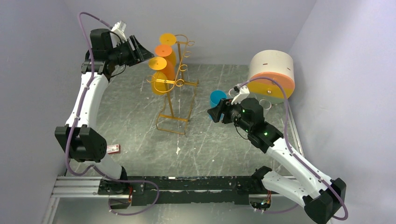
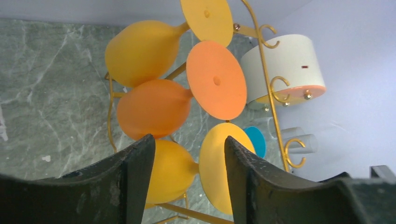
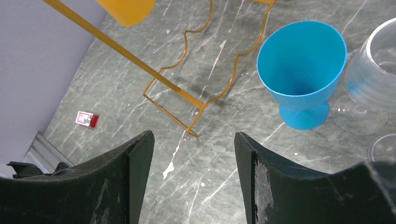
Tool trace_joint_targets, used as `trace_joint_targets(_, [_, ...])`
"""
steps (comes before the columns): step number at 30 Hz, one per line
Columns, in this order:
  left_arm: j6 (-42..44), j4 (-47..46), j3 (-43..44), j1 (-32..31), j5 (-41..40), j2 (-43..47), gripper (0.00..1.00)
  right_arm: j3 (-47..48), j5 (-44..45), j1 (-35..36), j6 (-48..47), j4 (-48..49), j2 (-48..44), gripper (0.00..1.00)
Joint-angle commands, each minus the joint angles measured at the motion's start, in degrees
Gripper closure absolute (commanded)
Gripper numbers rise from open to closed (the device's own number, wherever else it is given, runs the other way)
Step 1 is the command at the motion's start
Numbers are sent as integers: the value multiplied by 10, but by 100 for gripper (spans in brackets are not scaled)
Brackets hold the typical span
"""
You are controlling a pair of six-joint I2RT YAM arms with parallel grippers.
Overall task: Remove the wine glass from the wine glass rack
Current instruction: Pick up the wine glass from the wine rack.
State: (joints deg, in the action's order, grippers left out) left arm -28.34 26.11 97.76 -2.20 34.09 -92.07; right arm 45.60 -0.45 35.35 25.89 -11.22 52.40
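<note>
three wine glasses [image 1: 161, 80], two yellow and one orange, are hung upside down on the gold wine glass rack [image 1: 169, 101] at the far middle. the left gripper [image 1: 142, 50] is partly open and empty beside the rack top. the right gripper [image 1: 211, 113] is spread wide, empty, near a blue cup [image 1: 217, 97].

1 wine glass rack [image 3: 177, 88], 3 wine glasses [image 2: 154, 108]: 2 yel, 1 orng; 1 blue cup [image 3: 301, 70]

The rack [image 3: 140, 63] is thin, shiny gold metal wire. The glasses [image 2: 154, 114] look like smooth, matt plastic. The desk [image 3: 196, 177] is veined grey stone.
</note>
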Motion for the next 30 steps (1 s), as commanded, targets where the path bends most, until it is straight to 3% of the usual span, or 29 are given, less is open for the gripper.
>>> trace_joint_targets(1, [29,58,35,-12,-40,-14,42,-3,7,-2,-3,-3,-16,32])
trace_joint_targets(7, [32,54,24,-15,-14,-7,48,-3,4,-2,-3,-6,-17,32])
trace_joint_targets(19, [39,54,8,-15,28,20,46,-4,-1,-2,-5,-5,-5,32])
trace_joint_targets(30, [62,89,27,-15,42,6,57,4,-3,-2,-5,-5,5,32])
